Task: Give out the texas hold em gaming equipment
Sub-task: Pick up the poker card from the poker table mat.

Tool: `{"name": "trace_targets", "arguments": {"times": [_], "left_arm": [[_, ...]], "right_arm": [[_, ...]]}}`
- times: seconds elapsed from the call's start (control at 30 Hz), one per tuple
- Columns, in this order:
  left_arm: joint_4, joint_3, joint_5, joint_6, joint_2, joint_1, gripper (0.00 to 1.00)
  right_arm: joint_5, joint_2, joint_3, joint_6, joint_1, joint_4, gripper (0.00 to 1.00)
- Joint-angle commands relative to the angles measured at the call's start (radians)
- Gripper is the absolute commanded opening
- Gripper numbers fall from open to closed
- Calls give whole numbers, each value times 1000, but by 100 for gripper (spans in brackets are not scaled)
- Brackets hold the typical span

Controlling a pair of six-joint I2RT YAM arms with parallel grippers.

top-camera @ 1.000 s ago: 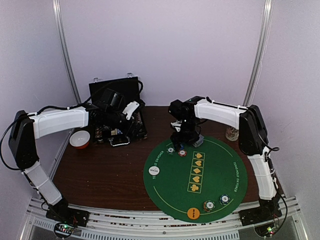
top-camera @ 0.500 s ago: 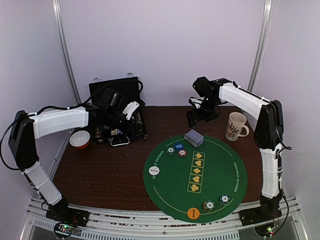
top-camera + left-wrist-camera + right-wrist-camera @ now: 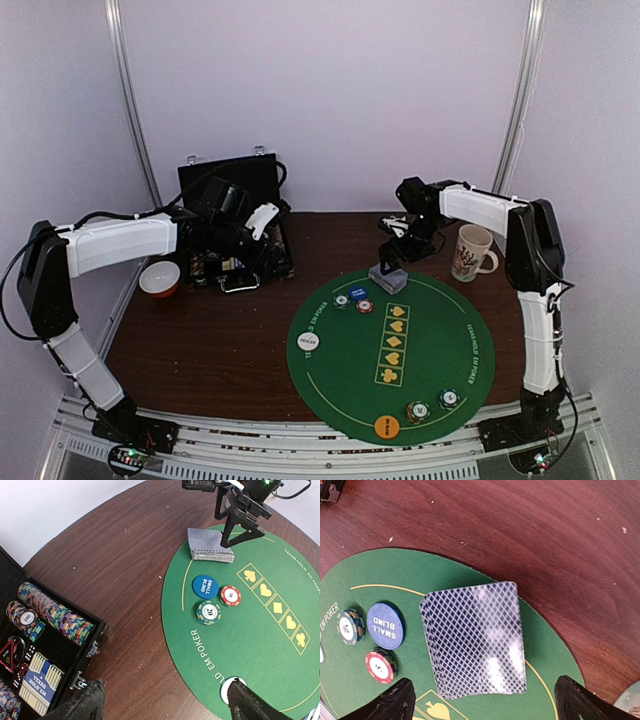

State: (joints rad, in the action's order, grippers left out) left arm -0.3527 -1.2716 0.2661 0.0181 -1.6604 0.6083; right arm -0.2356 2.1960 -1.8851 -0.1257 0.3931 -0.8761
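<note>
From above, my right claw (image 3: 390,262) hovers over the card deck (image 3: 388,278) at the green mat's (image 3: 440,340) far edge, and my left claw (image 3: 232,248) hangs at the chip case (image 3: 232,182). In my left wrist view, that claw gapes above the tabletop (image 3: 125,580), holding nothing. In my right wrist view, the right claw is spread wide, clear of the flat deck, which I judge is parked there for dealing.

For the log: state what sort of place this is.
Likely a lab booth staged for poker: plain white walls, round green poker mat on a brown wooden table, grey-blue-backed card deck.
</note>
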Motion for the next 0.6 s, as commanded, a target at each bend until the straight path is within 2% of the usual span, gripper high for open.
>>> {"name": "trace_targets", "arguments": {"times": [0.0, 0.57], "left_arm": [[14, -25, 2, 17, -8, -9, 88], [14, -25, 15, 19, -10, -12, 88]], "right_arm": [[-70, 11, 50, -47, -10, 58, 100], [-82, 26, 139, -55, -4, 129, 100]]}}
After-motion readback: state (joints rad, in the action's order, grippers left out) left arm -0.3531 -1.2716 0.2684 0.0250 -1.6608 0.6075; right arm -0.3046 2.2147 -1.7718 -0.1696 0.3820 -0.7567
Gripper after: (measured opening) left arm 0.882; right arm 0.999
